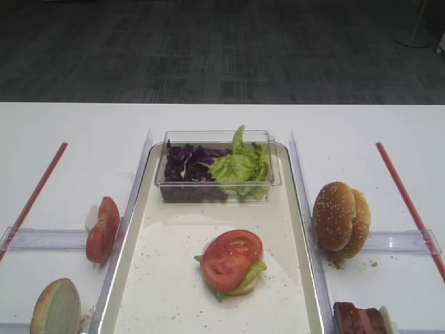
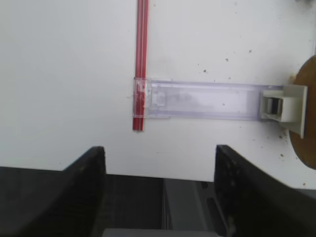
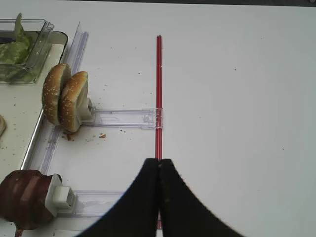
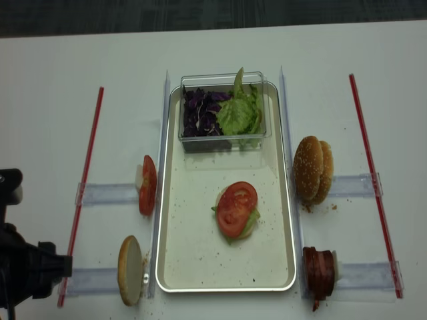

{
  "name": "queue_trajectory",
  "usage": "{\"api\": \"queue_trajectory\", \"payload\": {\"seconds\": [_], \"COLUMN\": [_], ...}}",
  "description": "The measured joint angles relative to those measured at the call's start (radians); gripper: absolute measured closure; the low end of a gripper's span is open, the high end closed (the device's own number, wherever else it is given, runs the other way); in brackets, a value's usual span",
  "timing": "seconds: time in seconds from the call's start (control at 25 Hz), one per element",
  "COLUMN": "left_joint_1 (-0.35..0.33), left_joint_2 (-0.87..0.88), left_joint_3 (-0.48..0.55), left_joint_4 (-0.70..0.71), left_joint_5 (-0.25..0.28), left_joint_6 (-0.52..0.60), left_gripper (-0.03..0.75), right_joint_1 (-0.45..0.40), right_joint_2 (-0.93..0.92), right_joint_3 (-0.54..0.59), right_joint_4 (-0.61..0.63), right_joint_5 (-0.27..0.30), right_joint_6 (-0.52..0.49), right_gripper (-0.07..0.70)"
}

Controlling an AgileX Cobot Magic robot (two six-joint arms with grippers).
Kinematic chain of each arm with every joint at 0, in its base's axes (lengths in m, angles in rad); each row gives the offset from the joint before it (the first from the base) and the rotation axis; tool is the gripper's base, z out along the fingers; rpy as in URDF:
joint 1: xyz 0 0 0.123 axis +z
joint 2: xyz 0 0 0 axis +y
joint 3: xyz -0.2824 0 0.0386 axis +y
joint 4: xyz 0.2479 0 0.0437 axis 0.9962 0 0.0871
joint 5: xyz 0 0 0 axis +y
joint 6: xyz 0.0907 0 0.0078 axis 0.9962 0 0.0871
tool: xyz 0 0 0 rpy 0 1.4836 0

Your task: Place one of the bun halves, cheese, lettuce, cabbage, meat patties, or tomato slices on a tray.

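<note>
- Red tomato slice point(image 1: 231, 259) lies on top of a stack on the tray point(image 4: 193, 267), with lettuce point(image 1: 252, 273) peeking out under it and a pale bun edge below; you have the stack sitting roughly mid-tray.
- Left of the tray, more tomato slices point(image 4: 147, 185) stand on edge in a clear holder, and a cut bun half point(image 4: 131, 270) stands in the holder nearer you.
- Right of the tray, the sesame bun halves point(image 4: 313, 169) stand upright together, with the meat patties point(image 4: 319, 272) in the nearer holder.
- At the tray's far end, the clear tub point(image 1: 217, 138) holds cabbage point(image 1: 188, 164) and more lettuce.
- Your left gripper point(image 2: 160, 190) has its jaws spread wide with nothing between them, hovering over the table edge well left of the tray.
- Your right gripper point(image 3: 159, 170) has its jaws pressed together, empty, short of the red strip point(image 3: 158, 84) right of the tray.
- Risks, as I judge them: the patties and buns only lean in their holders, so a closed-jaw approach could topple them; the tomato is slick, so setting a piece down off-centre could slide the stack apart.
</note>
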Motion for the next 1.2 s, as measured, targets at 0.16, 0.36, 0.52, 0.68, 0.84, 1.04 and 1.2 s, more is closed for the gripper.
{"api": "queue_trajectory", "payload": {"seconds": [0.16,0.36,0.52,0.68,0.84,1.04,1.2], "left_joint_1": [0.0,0.0,0.0,0.0,0.0,0.002,0.002], "left_joint_2": [-0.077,-0.173,-0.263,-0.353,-0.437,-0.559,-0.67], "left_joint_3": [0.009,0.022,0.028,0.028,0.028,0.028,0.028], "left_joint_4": [0.0,0.004,0.004,0.006,0.008,0.008,0.008], "left_joint_5": [0.047,0.078,0.09,0.094,0.101,0.104,0.109], "left_joint_6": [-0.001,0.003,0.003,0.007,0.016,0.039,0.055], "left_gripper": [0.281,0.281,0.281,0.281,0.281,0.279,0.277], "right_joint_1": [0.0,0.0,0.0,0.0,0.0,0.0,0.0], "right_joint_2": [0.0,0.0,0.0,0.0,0.0,0.0,0.0], "right_joint_3": [0.0,0.0,0.0,0.0,0.0,0.0,0.0], "right_joint_4": [0.0,0.0,0.0,0.0,0.0,0.0,0.0], "right_joint_5": [0.0,0.0,0.0,0.0,0.0,0.0,0.0], "right_joint_6": [0.0,0.002,0.004,0.004,0.004,0.004,0.004], "right_gripper": [0.595,0.595,0.595,0.595,0.595,0.595,0.595]}}
